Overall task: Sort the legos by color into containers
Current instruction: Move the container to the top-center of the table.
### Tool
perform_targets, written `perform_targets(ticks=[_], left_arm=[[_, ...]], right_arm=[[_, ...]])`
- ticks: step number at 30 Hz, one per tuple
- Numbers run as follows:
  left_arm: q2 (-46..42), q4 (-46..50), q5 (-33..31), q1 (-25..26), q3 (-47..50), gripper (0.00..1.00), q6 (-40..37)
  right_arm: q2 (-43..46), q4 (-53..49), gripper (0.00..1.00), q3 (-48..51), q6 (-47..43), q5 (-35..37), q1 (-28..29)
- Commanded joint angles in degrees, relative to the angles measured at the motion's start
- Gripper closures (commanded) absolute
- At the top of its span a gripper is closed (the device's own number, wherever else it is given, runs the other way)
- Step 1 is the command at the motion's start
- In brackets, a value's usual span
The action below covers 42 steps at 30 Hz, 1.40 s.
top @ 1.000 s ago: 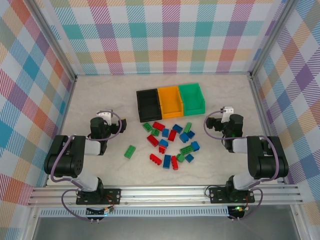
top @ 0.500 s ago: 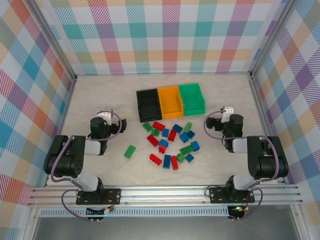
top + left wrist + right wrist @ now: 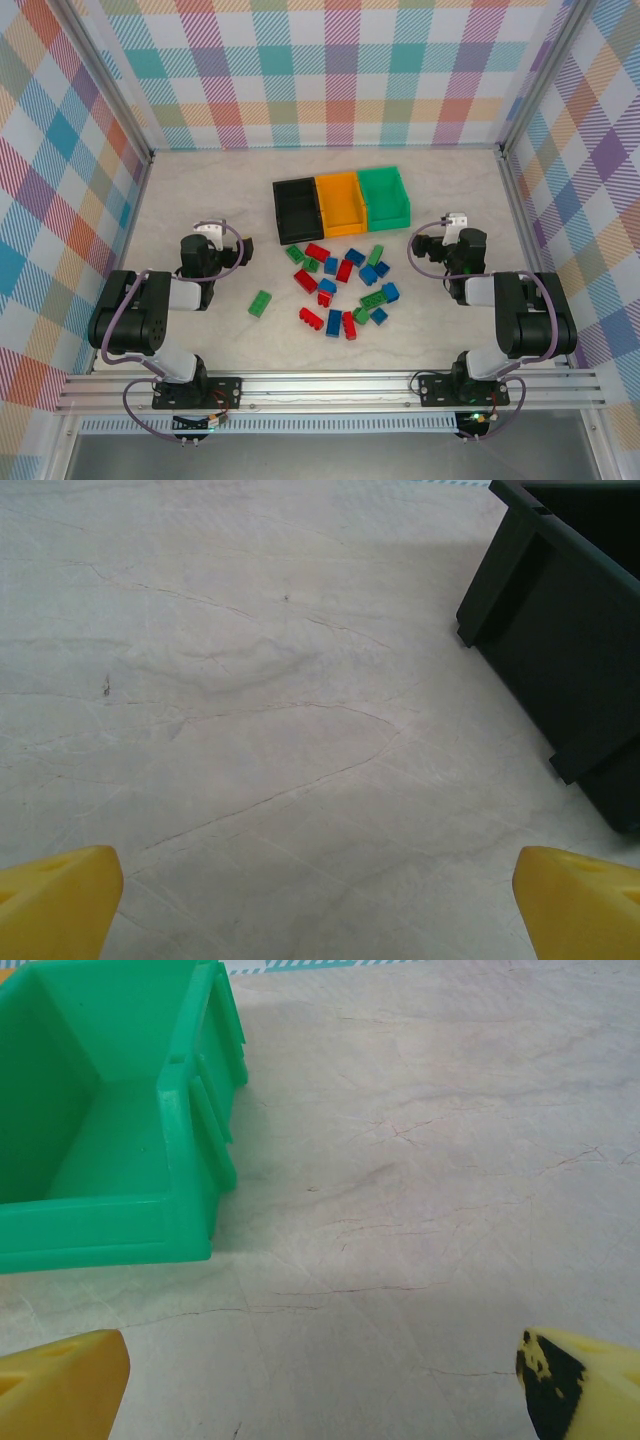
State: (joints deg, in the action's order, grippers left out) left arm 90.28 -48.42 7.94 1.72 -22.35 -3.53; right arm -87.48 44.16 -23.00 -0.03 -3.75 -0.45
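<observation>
Legos: red, green and blue bricks [image 3: 340, 285] lay in a loose cluster on the table [image 3: 200, 190], just in front of the containers and between my two arms. Several touched or overlapped, so I could not count them exactly.
Stray brick: one green lego [image 3: 261, 303] lay apart, left of the cluster.
Containers: black bin [image 3: 297, 210], orange bin [image 3: 340, 203] and green bin [image 3: 385, 195] stood joined in a row, left to right, behind the bricks.
Black bin, left wrist view: I saw a corner and outer wall, cut off by the right edge. From above its inside was too dark for me to read.
Green bin, right wrist view: the near corner was cut off at the left and top edges.
Left gripper [image 3: 320, 905]: jaws were spread wide with bare table between them, near the black bin's left side. I saw the yellow fingertips [image 3: 55, 900] cropped at the bottom corners.
Right gripper [image 3: 320, 1385]: jaws were wide apart over bare table, right of the green bin. One tip [image 3: 585, 1380] carried a dark patch I could not identify.
</observation>
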Motion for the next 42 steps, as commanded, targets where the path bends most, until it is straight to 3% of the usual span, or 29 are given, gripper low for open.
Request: perform_targets(ticks=[1, 19, 23, 29, 33, 36, 40, 42], left_arm=[[0.2, -2.6, 1.1, -0.4, -0.3, 0.00, -0.8], [0.1, -2.8, 1.2, -0.3, -0.3, 0.00, -0.8], [-2.2, 1.2, 2.4, -0.4, -1.4, 0.00, -1.3], [-9.5, 17.7, 3.8, -0.4, -7.6, 0.00, -1.6], [-15.3, 25.8, 1.4, -0.4, -10.8, 0.00, 5.1], [-18.3, 33.4, 2.0, -0.4, -14.8, 0.00, 11.0], [-18.5, 54.5, -3.3, -0.9, -25.4, 0.00, 24.1], [-17.6, 59.4, 0.9, -1.2, -29.1, 0.00, 24.0]], right_arm=[[-0.3, 1.6, 0.01, -1.2, 0.6, -1.4, -0.3], [-0.1, 1.8, 0.01, -1.0, 0.6, -1.2, -0.3], [4.7, -8.5, 0.01, -4.7, 1.0, -0.5, -0.3], [16.8, -19.2, 0.01, -5.8, 4.6, 0.7, -0.4], [22.2, -30.5, 0.01, -9.2, 10.6, -1.0, -0.3], [22.6, -38.1, 0.01, -12.5, 15.1, -7.2, -0.4], [18.2, -43.6, 0.01, -17.9, 19.8, -14.7, -0.3], [14.5, -46.3, 0.01, -21.8, 21.4, -16.9, -0.4]])
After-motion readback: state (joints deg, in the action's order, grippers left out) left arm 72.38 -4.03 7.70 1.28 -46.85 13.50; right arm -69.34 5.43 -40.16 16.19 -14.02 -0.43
